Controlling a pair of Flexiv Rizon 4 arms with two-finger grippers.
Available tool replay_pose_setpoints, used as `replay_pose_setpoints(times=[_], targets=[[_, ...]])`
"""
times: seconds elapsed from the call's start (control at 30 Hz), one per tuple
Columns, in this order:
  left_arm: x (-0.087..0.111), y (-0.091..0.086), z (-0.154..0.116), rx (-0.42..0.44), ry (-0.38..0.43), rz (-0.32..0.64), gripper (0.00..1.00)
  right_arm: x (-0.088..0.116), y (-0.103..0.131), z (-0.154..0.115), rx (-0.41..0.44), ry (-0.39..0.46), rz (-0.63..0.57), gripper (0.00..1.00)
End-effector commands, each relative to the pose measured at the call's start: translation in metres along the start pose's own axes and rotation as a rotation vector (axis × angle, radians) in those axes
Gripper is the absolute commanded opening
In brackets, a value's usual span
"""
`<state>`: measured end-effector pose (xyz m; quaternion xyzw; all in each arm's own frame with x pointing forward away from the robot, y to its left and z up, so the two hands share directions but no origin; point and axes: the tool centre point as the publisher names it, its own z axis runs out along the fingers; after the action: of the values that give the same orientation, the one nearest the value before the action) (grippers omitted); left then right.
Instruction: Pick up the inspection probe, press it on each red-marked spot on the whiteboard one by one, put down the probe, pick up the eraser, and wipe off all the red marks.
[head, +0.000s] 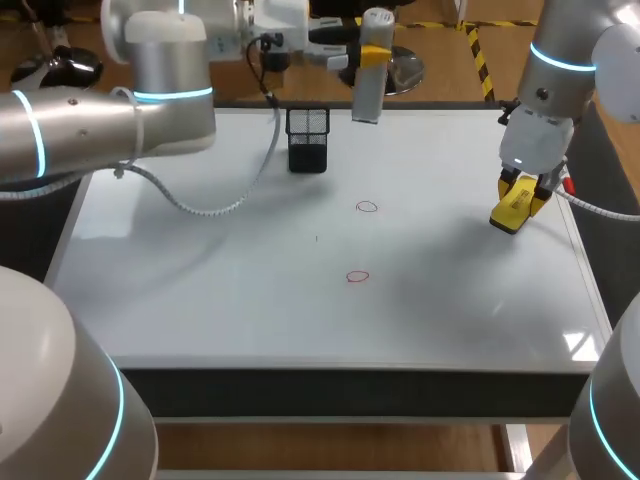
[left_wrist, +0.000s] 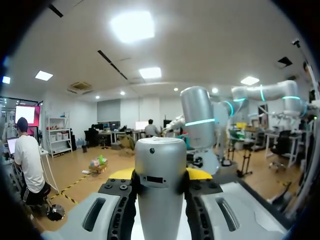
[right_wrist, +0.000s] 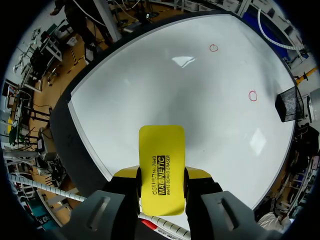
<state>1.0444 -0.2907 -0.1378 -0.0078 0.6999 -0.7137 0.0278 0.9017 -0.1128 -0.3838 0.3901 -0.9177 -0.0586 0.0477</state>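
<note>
The grey cylindrical probe hangs upright above the whiteboard's far edge, with my left gripper shut on it. In the left wrist view the probe stands between the yellow-tipped fingers. My right gripper is shut on the yellow eraser, which is just above the board's right side. In the right wrist view the eraser sticks out ahead of the fingers. Two small red circles are drawn near the middle of the whiteboard; the right wrist view shows the red circles far ahead.
A black mesh holder stands on the board near its far edge, left of the probe; the holder is also in the right wrist view. The board's right edge is close to the eraser.
</note>
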Motion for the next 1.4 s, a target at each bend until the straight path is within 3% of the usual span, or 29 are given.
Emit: replay_pose_setpoints(times=[0.03,0.3,0.73,1.4], targets=[[-0.028,0.004,0.008,0.006,0.062,-0.007,0.00,0.000,-0.001,0.000,0.002,0.003,-0.001,0.00],[-0.054,0.010,0.012,0.022,0.104,-0.016,0.00,0.000,-0.001,0.000,0.002,0.003,-0.001,0.00],[-0.071,0.023,0.013,0.020,0.201,-0.027,0.00,0.000,-0.001,0.000,0.002,0.003,-0.001,0.00],[-0.071,0.023,0.013,0.020,0.201,-0.027,0.00,0.000,-0.001,0.000,0.002,0.003,-0.001,0.00]])
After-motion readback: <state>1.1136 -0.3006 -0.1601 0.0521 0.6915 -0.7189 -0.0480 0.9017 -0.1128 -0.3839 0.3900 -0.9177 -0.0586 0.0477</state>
